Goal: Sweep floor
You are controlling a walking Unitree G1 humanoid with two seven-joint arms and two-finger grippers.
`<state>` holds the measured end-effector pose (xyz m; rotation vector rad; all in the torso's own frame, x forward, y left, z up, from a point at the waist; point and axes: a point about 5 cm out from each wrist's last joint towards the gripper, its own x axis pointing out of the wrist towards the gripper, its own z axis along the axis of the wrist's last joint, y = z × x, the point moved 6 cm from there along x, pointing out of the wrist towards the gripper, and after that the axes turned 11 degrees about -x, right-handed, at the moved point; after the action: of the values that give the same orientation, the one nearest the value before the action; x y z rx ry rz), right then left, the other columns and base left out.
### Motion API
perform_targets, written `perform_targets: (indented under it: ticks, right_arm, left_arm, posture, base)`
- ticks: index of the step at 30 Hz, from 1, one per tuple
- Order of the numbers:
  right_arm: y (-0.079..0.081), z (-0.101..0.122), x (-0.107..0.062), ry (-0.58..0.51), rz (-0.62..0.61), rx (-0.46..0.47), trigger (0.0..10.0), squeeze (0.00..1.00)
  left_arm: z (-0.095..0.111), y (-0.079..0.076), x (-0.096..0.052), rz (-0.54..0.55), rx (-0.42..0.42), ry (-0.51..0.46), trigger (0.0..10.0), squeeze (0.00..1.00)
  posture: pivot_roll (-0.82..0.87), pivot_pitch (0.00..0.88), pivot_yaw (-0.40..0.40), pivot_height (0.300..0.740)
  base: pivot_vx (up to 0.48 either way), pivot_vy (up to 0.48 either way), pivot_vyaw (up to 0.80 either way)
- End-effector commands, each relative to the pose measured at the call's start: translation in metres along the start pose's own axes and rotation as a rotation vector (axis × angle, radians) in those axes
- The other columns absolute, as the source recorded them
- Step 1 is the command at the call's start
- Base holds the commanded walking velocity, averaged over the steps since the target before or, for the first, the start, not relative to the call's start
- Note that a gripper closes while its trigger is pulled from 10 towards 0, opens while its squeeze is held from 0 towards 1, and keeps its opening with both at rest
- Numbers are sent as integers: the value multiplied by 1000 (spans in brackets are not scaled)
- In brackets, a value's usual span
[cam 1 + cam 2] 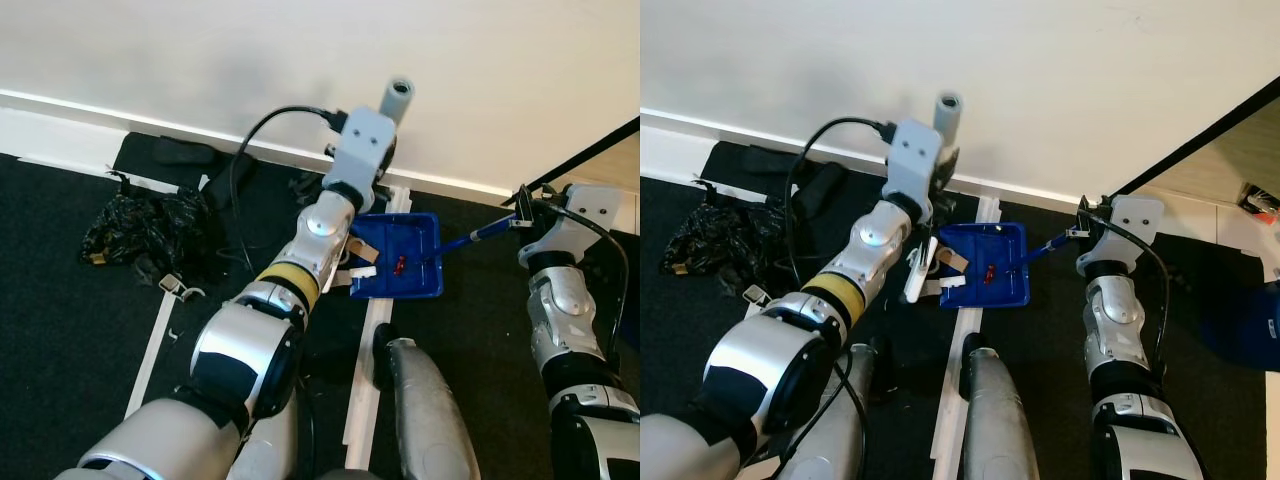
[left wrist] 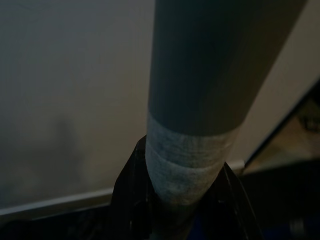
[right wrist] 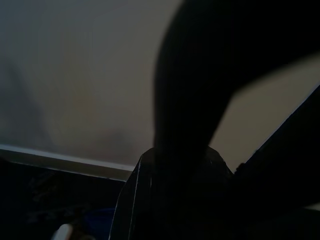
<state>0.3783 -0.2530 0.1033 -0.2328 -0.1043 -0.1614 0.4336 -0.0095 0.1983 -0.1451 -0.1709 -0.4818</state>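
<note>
A blue dustpan [image 1: 400, 255] lies on the black floor by the white wall, with a small red bit [image 1: 399, 265] and a brown cardboard scrap [image 1: 363, 250] in it. White scraps [image 1: 940, 283] sit at its left edge. My right gripper [image 3: 175, 185] is shut on the dustpan's thin blue handle [image 1: 480, 236], to the right of the pan. My left gripper [image 2: 182, 200] is shut on the grey broom handle [image 2: 220, 75], whose top end [image 1: 397, 97] sticks up above the wrist, just left of the pan. The broom's head shows beside my left arm.
A crumpled black bag [image 1: 145, 230] and a black cable [image 1: 240, 160] lie to the left near the baseboard [image 1: 70, 105]. White tape strips [image 1: 370, 340] cross the floor. My legs [image 1: 430, 410] stand below the pan. A blue object [image 1: 1250, 330] is at far right.
</note>
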Motion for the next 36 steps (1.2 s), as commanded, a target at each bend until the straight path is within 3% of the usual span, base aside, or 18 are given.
perform_targets:
  ticks: [1, 5, 7, 9, 11, 12, 14, 15, 16, 20, 21, 22, 23, 24, 25, 28, 36]
  right_arm:
    - [2, -69, -37, 270, 3, 1, 10000, 0]
    - [3, -69, -37, 276, 3, 4, 10000, 0]
    - [3, -69, -37, 276, 3, 4, 10000, 0]
    - [3, -70, -37, 278, 6, 7, 10000, 0]
    - [5, -69, -36, 279, 9, 10, 10000, 0]
    - [7, -69, -35, 278, 12, 14, 10000, 0]
    - [7, -69, -35, 278, 12, 14, 10000, 0]
    - [11, -68, -34, 279, 16, 22, 10000, 0]
    - [11, -68, -34, 279, 16, 22, 10000, 0]
    - [15, -70, -36, 284, 22, 31, 10000, 0]
    - [15, -70, -36, 284, 22, 31, 10000, 0]
    - [16, -72, -37, 287, 22, 33, 10000, 0]
    - [16, -72, -37, 287, 22, 33, 10000, 0]
    - [16, -72, -38, 290, 22, 35, 10000, 0]
    - [16, -72, -38, 290, 22, 35, 10000, 0]
    - [16, -74, -40, 294, 21, 36, 10000, 0]
    - [14, -74, -41, 293, 19, 32, 10000, 0]
  left_arm:
    - [21, -91, 15, -155, -178, -63, 10000, 0]
    - [45, -90, 22, -136, -268, -130, 10000, 0]
    - [45, -90, 22, -136, -268, -130, 10000, 0]
    - [69, -85, 28, -123, -336, -193, 10000, 0]
    - [80, -82, 30, -133, -339, -223, 10000, 0]
    - [86, -79, 30, -168, -294, -233, 10000, 0]
    - [86, -79, 30, -168, -294, -233, 10000, 0]
    - [78, -71, 26, -264, -133, -186, 10000, 0]
    - [78, -71, 26, -264, -133, -186, 10000, 0]
    - [58, -32, 14, -300, 84, -103, 10000, 0]
    - [58, -32, 14, -300, 84, -103, 10000, 0]
    - [58, -18, 11, -279, 120, -103, 10000, 0]
    - [58, -18, 11, -279, 120, -103, 10000, 0]
    - [59, -4, 7, -267, 178, -97, 10000, 0]
    - [59, -4, 7, -267, 178, -97, 10000, 0]
    - [53, 31, -3, -241, 337, -37, 10000, 0]
    - [29, 45, -16, -228, 481, 22, 10000, 0]
  posture:
    - [-47, 468, -6, 740]
    - [-33, 464, -11, 740]
    - [-33, 464, -11, 740]
    - [-21, 455, -15, 740]
    - [-17, 452, -14, 740]
    - [-14, 452, -13, 740]
    - [-14, 452, -13, 740]
    - [-3, 451, -9, 740]
    - [-3, 451, -9, 740]
    - [8, 449, -9, 740]
    - [8, 449, -9, 740]
    - [8, 449, -9, 740]
    - [8, 449, -9, 740]
    - [9, 453, -6, 740]
    - [9, 453, -6, 740]
    - [7, 456, -6, 740]
    - [-5, 456, -3, 740]
  base:
    - [0, 0, 0]
    - [0, 0, 0]
    - [0, 0, 0]
    - [0, 0, 0]
    - [0, 0, 0]
    - [0, 0, 0]
    - [0, 0, 0]
    - [0, 0, 0]
    - [0, 0, 0]
    - [0, 0, 0]
    - [0, 0, 0]
    - [0, 0, 0]
    - [0, 0, 0]
    - [0, 0, 0]
    - [0, 0, 0]
    - [0, 0, 0]
    - [0, 0, 0]
